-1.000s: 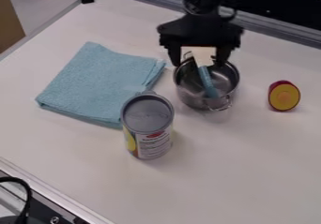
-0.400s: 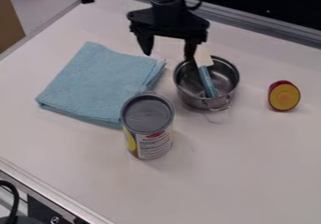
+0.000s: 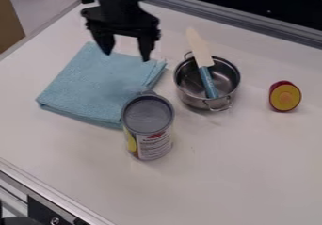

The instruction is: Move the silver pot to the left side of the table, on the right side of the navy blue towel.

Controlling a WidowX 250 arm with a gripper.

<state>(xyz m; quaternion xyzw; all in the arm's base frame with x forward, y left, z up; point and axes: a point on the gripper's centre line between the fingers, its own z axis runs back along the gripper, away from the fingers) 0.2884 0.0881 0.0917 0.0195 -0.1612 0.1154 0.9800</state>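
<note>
Black gripper (image 3: pixel 126 58) hangs open above the upper part of the folded light-blue towel (image 3: pixel 94 87), with nothing between its fingers. To the right of the towel stands the silver pot (image 3: pixel 200 101), upright and apart from it. A knife-like utensil with a cream blade (image 3: pixel 199 47) and a blue handle rests in the pot, its blade sticking out over the rim. The gripper is up and left of the pot, not touching it.
A tall can (image 3: pixel 149 125) stands between the towel's lower right corner and the pot, nearer the front. A red and yellow oval object (image 3: pixel 285 96) lies right of the pot. Metal rails edge the white table (image 3: pixel 245 172).
From over the pot, the gripper has moved left to above the towel, uncovering the utensil's blade. The pot, can and towel have stayed in place.
</note>
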